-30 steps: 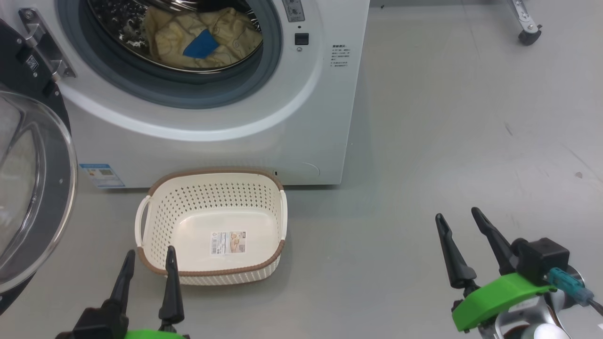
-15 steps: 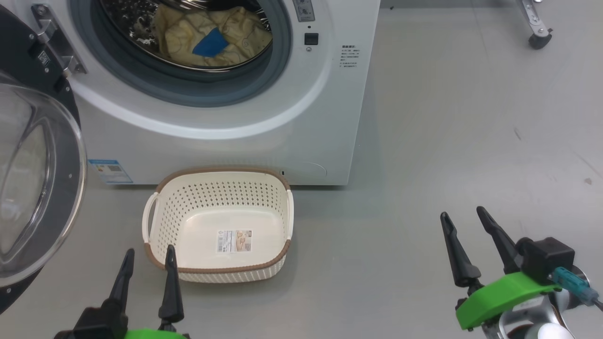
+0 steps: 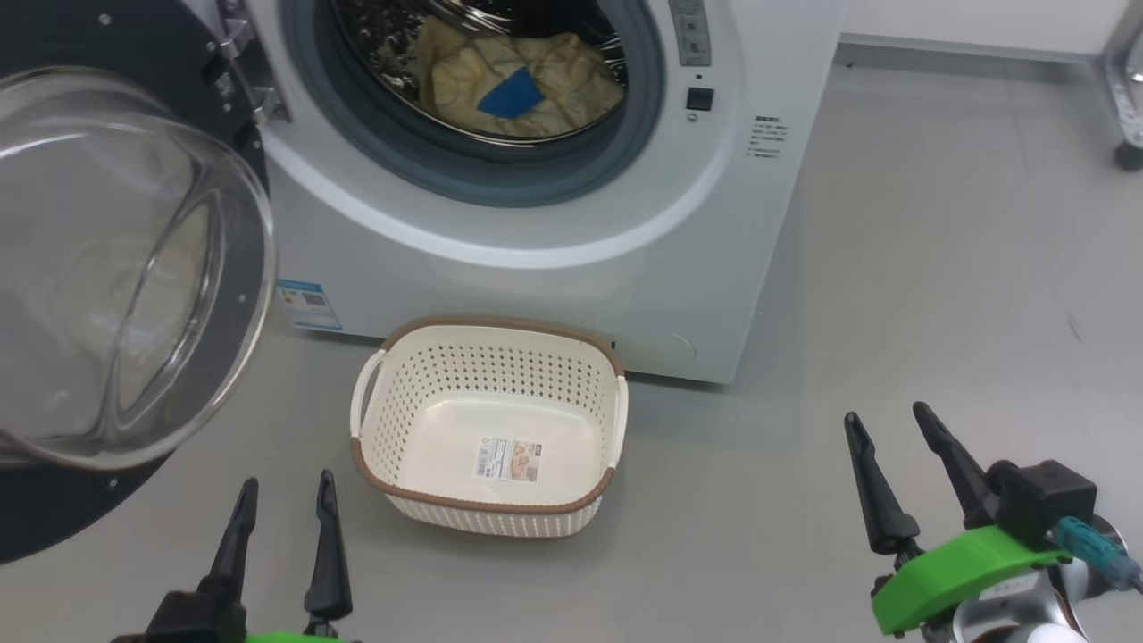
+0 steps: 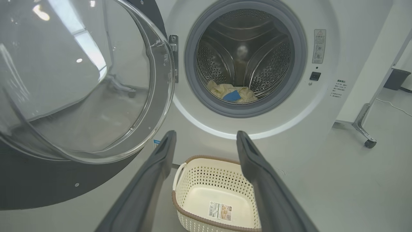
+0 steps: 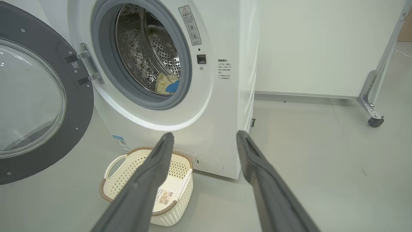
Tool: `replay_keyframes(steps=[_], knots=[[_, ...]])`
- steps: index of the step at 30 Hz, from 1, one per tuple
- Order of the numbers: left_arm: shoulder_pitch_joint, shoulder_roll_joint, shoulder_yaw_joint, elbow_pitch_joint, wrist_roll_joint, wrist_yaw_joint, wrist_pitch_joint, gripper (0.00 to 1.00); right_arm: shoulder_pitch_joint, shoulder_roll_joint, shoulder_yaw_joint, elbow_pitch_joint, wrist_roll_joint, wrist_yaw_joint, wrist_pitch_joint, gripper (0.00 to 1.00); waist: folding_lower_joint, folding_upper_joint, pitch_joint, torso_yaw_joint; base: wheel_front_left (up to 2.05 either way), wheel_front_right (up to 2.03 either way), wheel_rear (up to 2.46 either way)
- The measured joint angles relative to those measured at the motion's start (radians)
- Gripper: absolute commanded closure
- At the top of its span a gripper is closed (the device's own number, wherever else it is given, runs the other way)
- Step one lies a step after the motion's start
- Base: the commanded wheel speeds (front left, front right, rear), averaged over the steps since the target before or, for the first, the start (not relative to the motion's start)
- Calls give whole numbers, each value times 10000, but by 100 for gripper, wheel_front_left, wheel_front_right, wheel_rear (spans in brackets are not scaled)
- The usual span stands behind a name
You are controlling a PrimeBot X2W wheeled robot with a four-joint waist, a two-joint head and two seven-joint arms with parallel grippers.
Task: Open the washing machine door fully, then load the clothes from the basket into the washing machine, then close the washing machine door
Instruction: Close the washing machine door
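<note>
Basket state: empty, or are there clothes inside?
Empty: the basket holds just its label; the clothes lie in the drum.

The left end effector (image 3: 287,480) and the right end effector (image 3: 885,413) sit low, fingers pointing forward, spread apart and empty.

Drum mouth of the washing machine (image 3: 554,268) is left unblocked from the front. The door (image 3: 125,268) is swung wide to the left on its hinge (image 3: 254,85), well apart from the opening. The drum's low part is taken up by the clothes (image 3: 522,80); free room is seen above them in the left wrist view. The basket (image 3: 487,323) is set on the floor (image 3: 893,286) just before the machine's foot, below the mouth. A narrow strip of floor is left between basket and door. Right of the machine, wide open floor is noted, bounded by a wheeled metal leg (image 5: 370,103) near the wall (image 5: 305,48).
</note>
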Motion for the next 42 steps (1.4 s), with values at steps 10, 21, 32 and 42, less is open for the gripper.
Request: replay_keyframes(steps=[10,21,32,42], knots=[[183,-33,29,-38,52,-2,-8,0,34,4,111,-84,0,0,59,0,0,0,-227,1437,0,0,0],[315,-67,77,-40,54,-8,-8,0,190,4,178,-98,33,0,82,0,0,0,-381,2372,0,0,0],[318,-90,115,-90,54,-6,-8,0,189,4,270,-69,63,0,82,0,0,0,-358,2562,0,0,0],[290,-247,397,-562,186,-21,-8,24,188,4,259,-56,63,0,82,0,0,0,-290,2608,0,0,0]])
